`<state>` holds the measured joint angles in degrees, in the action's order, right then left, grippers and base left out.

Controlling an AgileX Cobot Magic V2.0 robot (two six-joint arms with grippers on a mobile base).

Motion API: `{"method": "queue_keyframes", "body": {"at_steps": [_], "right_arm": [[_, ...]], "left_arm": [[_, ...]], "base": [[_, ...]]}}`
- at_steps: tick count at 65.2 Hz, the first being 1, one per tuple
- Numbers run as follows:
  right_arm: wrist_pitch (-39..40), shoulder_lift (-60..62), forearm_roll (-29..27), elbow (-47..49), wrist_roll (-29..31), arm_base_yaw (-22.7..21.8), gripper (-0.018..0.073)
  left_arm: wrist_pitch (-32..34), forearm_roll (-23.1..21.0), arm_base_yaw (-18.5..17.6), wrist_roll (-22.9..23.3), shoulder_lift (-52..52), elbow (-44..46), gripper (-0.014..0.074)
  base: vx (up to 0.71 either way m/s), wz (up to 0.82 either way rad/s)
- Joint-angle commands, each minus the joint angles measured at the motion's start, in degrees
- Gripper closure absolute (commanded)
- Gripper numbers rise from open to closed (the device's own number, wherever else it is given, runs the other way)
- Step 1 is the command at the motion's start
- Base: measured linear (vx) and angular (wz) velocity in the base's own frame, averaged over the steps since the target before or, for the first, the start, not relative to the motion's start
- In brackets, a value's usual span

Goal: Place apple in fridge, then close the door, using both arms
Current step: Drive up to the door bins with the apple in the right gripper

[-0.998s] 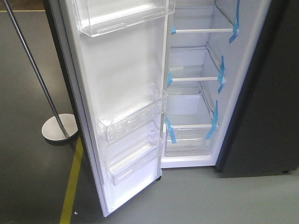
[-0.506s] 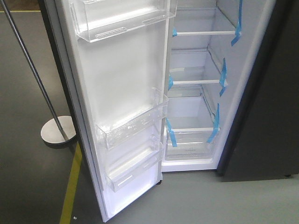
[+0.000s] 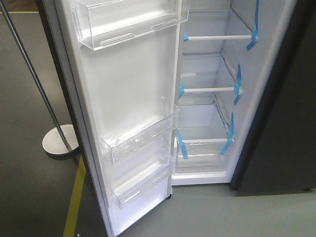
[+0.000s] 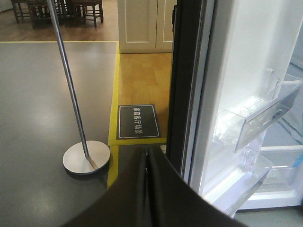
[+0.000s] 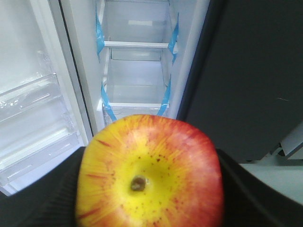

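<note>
Looks like a mock home set inside a lab or showroom: grey floor (image 4: 33, 94) edged with yellow tape (image 4: 114, 94), a floor sign (image 4: 138, 121) at the wood-floored zone (image 4: 142, 78), pole stand (image 4: 86, 158) near left, cabinet (image 4: 144, 26) and chairs (image 4: 85, 7) far back, open fridge (image 3: 207, 74) with blue tape (image 3: 230, 129)

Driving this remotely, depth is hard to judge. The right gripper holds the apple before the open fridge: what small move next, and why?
Probably ease the right gripper forward toward the shelves. The apple sits clamped outside the fridge, whose door is swung wide, and those shelves look bare. The left gripper is shut and empty near the door's outer edge.
</note>
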<state>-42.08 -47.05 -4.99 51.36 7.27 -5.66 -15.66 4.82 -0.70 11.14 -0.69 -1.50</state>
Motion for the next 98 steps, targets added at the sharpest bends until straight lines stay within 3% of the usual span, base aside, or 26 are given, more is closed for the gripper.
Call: {"method": "queue_keyframes", "body": {"at_steps": [1,98], "right_arm": [[4.6,0.2,-0.1,1.7,0.2,0.1,0.0344],[4.6,0.2,-0.1,1.7,0.2,0.1,0.0344]], "left_arm": [[4.2,-0.3,-0.1,0.2,-0.8,-1.2,0.0602],[4.2,-0.3,-0.1,0.2,-0.8,-1.2,0.0602]], "base": [[0.04,0.0],[0.03,0.01]]}}
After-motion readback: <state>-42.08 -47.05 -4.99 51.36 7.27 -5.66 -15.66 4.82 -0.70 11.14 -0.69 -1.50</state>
